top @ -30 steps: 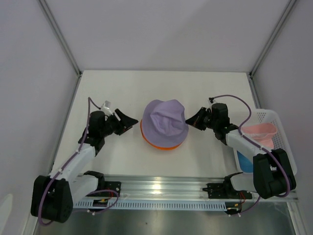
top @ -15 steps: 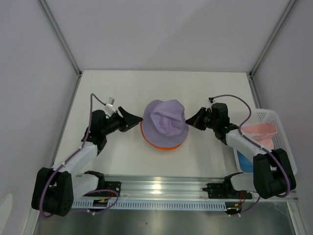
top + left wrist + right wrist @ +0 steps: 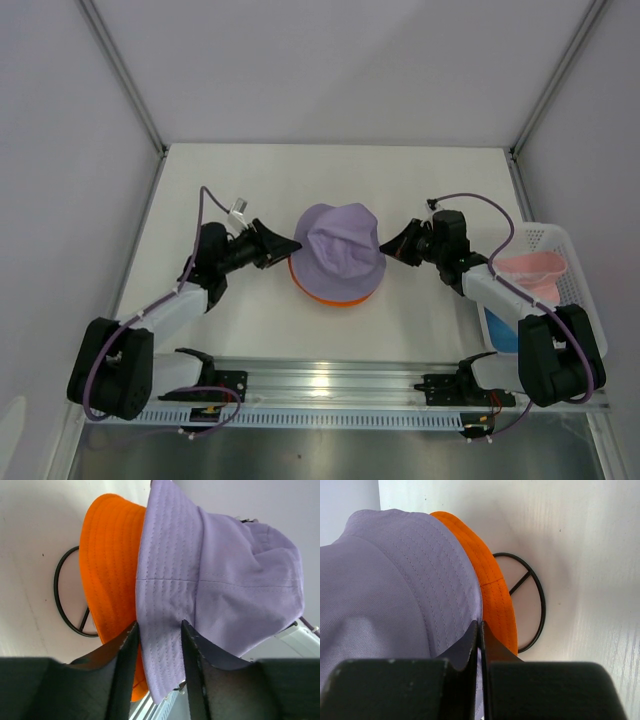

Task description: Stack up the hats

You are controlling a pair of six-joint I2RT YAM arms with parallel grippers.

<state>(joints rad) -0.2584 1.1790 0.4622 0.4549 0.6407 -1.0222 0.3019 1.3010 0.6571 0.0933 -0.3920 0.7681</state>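
The pale purple hat (image 3: pixel 338 245) sits on top of the orange hat (image 3: pixel 335 296) in the middle of the table. My left gripper (image 3: pixel 289 243) is open at the stack's left side. In the left wrist view (image 3: pixel 159 628) the purple hat's (image 3: pixel 215 565) brim lies between its fingers, beside the orange hat (image 3: pixel 110 565). My right gripper (image 3: pixel 389 248) is at the right brim, shut (image 3: pixel 480 626) on the purple hat's (image 3: pixel 395 580) brim edge, just above the orange hat (image 3: pixel 492 590). The pink hat (image 3: pixel 535 268) and blue hat (image 3: pixel 498 330) lie in the basket.
The black wire stand's ring (image 3: pixel 56 592) shows under the stack, also in the right wrist view (image 3: pixel 542 600). The white slotted basket (image 3: pixel 548 238) stands at the table's right edge. Grey walls enclose the table on three sides.
My left gripper has moved right to the stack, and its open fingers now straddle the purple brim. The right arm and the hats have not moved.
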